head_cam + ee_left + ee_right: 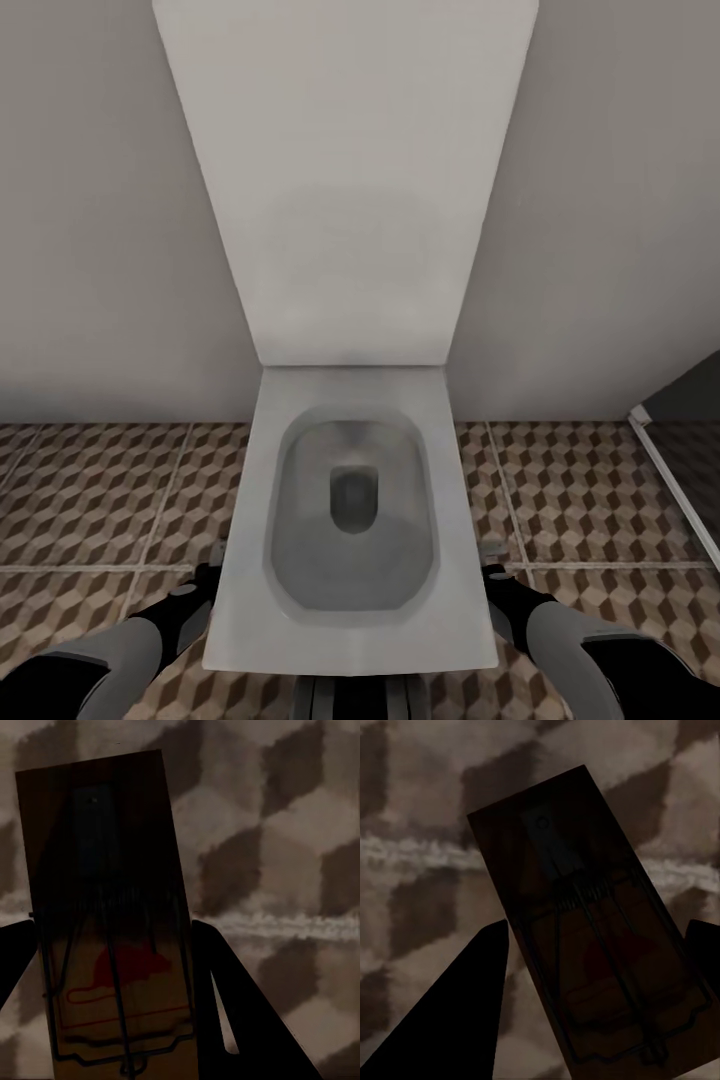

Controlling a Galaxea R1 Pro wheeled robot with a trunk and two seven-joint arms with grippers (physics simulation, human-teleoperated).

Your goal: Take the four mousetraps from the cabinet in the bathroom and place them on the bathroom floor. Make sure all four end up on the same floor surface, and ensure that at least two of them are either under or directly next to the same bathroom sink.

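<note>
Meanwhile we face a white toilet (350, 520), each gripper clamped on a mousetrap: left gripper (112, 1005) on one mousetrap (112, 930), right gripper (592, 1005) on another (585, 945), both above the bathroom floor (100, 500). Light, stiff boards, we judge; best gripped by the long edges, clear of the wire.

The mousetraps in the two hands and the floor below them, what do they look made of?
Left mousetrap: brown wooden board, matte, with thin dark metal wire and a red printed mouse. Right mousetrap: the same, judging by its dark spring coil. Bathroom floor: probably ceramic tile, given pale grout lines and a printed cube pattern.
</note>
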